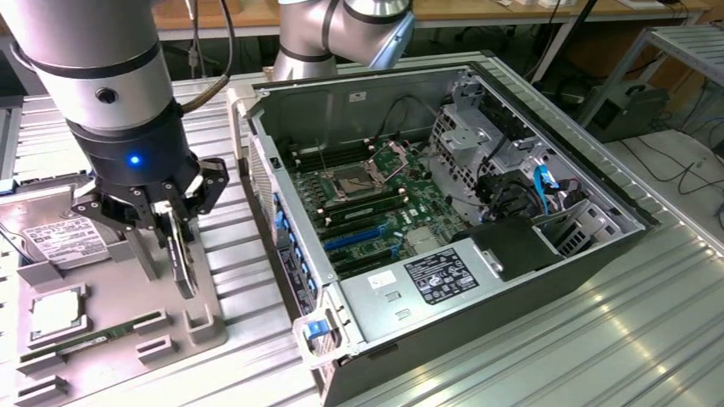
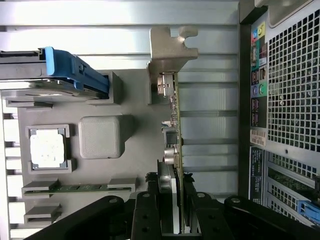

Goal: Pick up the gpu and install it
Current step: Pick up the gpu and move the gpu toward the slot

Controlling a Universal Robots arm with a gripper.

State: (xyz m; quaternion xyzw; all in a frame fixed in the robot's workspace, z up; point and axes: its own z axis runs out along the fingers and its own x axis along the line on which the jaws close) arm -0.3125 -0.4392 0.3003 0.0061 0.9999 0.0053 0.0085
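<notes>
We see the arm point(image 1: 102, 76) pointing straight down, its gripper point(image 1: 169, 222) clamped on the thin, flat gpu point(image 1: 183, 263) (silvery end bracket), held on edge over the grey moulded tray point(image 1: 119, 292), at nine o'clock from the metal case point(image 1: 453, 212).

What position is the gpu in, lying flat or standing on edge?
On edge: the gpu stands upright, clamped in the gripper, at the grey tray, outside the case.
</notes>
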